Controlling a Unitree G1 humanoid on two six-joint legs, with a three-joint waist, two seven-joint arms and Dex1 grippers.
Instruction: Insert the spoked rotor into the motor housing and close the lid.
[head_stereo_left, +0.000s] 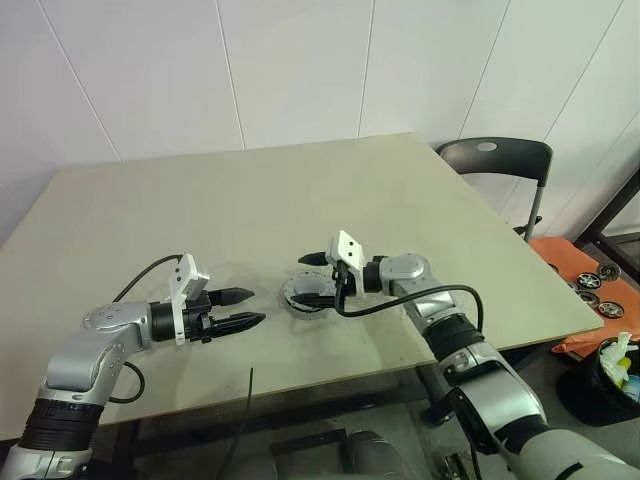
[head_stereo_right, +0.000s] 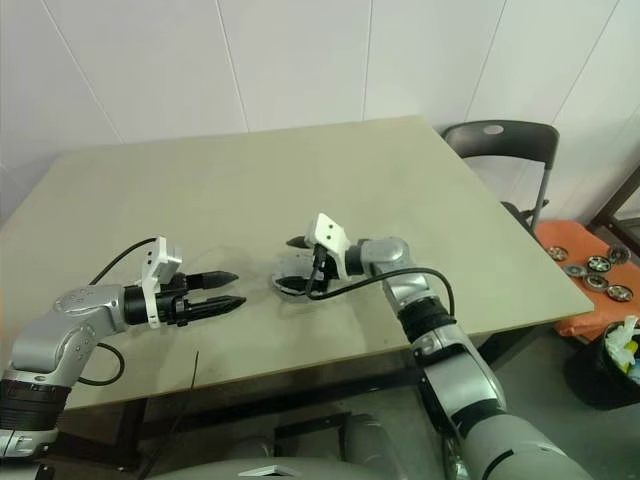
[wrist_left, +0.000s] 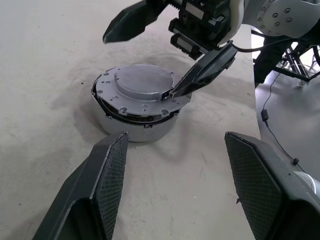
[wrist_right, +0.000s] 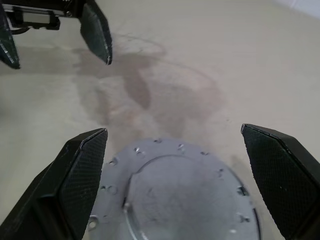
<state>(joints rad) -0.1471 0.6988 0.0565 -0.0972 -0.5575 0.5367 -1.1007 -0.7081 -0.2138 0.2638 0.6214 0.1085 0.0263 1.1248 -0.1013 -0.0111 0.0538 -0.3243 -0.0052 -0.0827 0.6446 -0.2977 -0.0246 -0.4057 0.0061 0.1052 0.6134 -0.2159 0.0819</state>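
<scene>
The motor housing (wrist_left: 135, 127) stands on the table's near middle, a silvery round body. The lid (wrist_left: 142, 82), a silver-grey disc with small holes round its rim, lies on top of it, with a dark gap under its near edge. The spoked rotor is hidden. My right gripper (head_stereo_left: 312, 278) is open and straddles the lid from the right. Neither of its fingertips (wrist_left: 175, 92) touches the lid. My left gripper (head_stereo_left: 245, 308) is open and empty, a short way left of the housing and pointing at it.
A black chair (head_stereo_left: 495, 160) stands beyond the table's right corner. Lower right, off the table, an orange tray (head_stereo_left: 590, 285) holds round parts and a bin (head_stereo_left: 615, 370) stands beside it. Bare tabletop (head_stereo_left: 250, 200) stretches behind the housing.
</scene>
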